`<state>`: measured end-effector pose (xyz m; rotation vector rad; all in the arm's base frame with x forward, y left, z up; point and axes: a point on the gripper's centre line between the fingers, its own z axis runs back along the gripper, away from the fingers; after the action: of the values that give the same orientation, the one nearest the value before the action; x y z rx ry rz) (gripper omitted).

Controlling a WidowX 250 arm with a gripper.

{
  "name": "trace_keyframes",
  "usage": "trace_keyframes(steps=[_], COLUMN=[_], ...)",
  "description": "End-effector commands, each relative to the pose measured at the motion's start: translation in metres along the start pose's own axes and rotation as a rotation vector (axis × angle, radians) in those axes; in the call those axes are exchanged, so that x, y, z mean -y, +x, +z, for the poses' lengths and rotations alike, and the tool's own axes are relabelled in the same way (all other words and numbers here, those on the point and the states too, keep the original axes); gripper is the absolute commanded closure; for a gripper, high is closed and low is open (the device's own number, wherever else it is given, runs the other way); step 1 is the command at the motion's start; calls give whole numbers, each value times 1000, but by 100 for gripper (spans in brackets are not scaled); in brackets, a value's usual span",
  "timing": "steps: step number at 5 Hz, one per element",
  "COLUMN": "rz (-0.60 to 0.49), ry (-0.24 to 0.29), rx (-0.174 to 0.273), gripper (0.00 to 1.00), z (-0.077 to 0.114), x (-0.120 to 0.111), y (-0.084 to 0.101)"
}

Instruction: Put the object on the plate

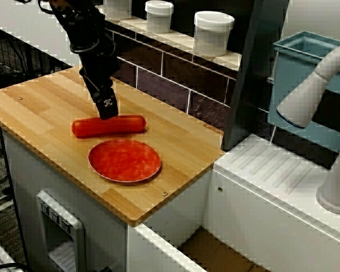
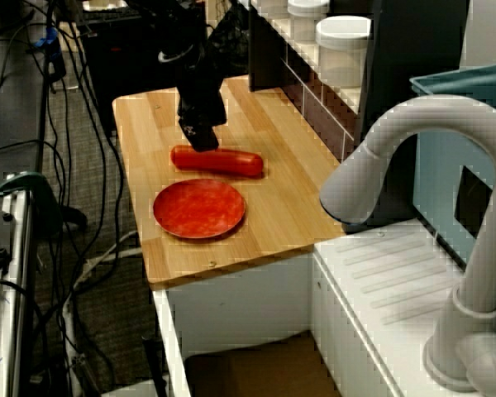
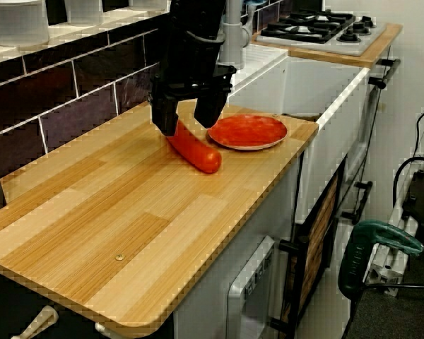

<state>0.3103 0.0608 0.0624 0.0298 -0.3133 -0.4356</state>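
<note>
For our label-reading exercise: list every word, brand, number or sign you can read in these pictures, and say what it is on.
No text can be read.
A small pale mark on the tool is too blurred to read.
The white jars, plate and red object show no lettering.

No legible text, brand name, number or sign was found in any of the three views. The tool [image 1: 107, 106] carries a small pale mark on its dark face, too small and blurred to read as a letter or logo. The white jars [image 1: 213, 33] on the ledge and the panel [image 1: 59, 229] below the tabletop [image 1: 39, 102] show no readable label.
</note>
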Motion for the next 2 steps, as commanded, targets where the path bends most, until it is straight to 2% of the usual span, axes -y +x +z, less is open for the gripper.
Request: trace_keyframes(steps=[1,2], rz=[8,6], ry=[39,46], rx=[-13,-31], gripper=[0,0], z=[-18,-28], x=[4,6], y=[-3,-4])
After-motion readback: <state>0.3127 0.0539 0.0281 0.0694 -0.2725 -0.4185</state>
